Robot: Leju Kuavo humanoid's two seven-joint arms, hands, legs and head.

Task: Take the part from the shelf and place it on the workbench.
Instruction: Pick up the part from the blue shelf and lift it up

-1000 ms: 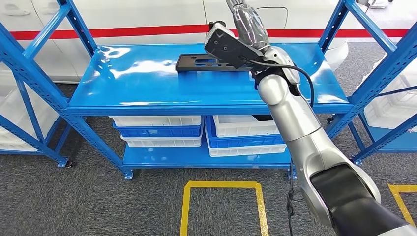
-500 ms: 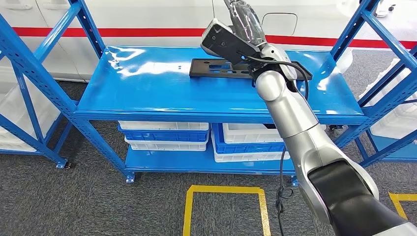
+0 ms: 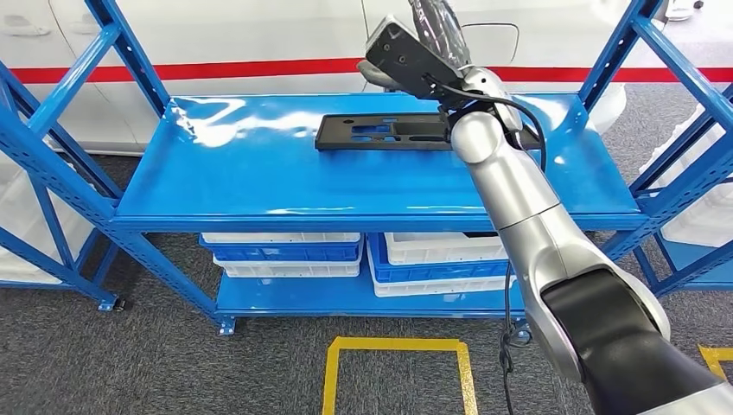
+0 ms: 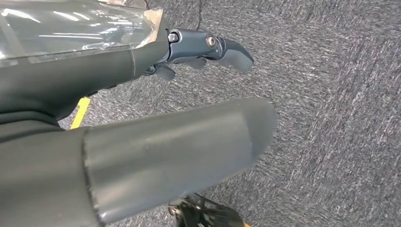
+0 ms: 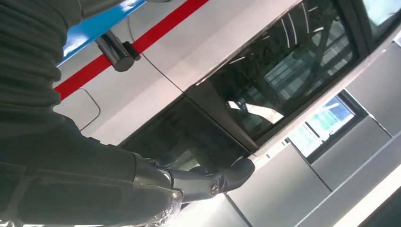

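Note:
A flat black part point(image 3: 389, 132) with several cut-outs lies on the top board of the blue shelf point(image 3: 259, 173), towards the back and right of centre. My right arm reaches up over the part's right end and hides that end. The right hand point(image 3: 436, 17) is raised above the part, apart from it, and partly cut off by the picture's top edge. In the right wrist view the right hand point(image 5: 156, 179) has its fingers stretched out and holds nothing. My left hand point(image 4: 142, 142) hangs over the grey carpet, fingers apart, with nothing in it.
White and blue bins point(image 3: 285, 246) are stacked on the shelf's lower board. Blue uprights point(image 3: 130, 52) frame both ends. A white car with a red stripe point(image 3: 216, 69) stands close behind. More racks with white bins point(image 3: 704, 207) flank the shelf. A yellow floor marking point(image 3: 398, 346) lies in front.
The whole picture has shifted, so the camera has moved. My right arm stays raised over the part's right end, and more of the part's left side shows now.

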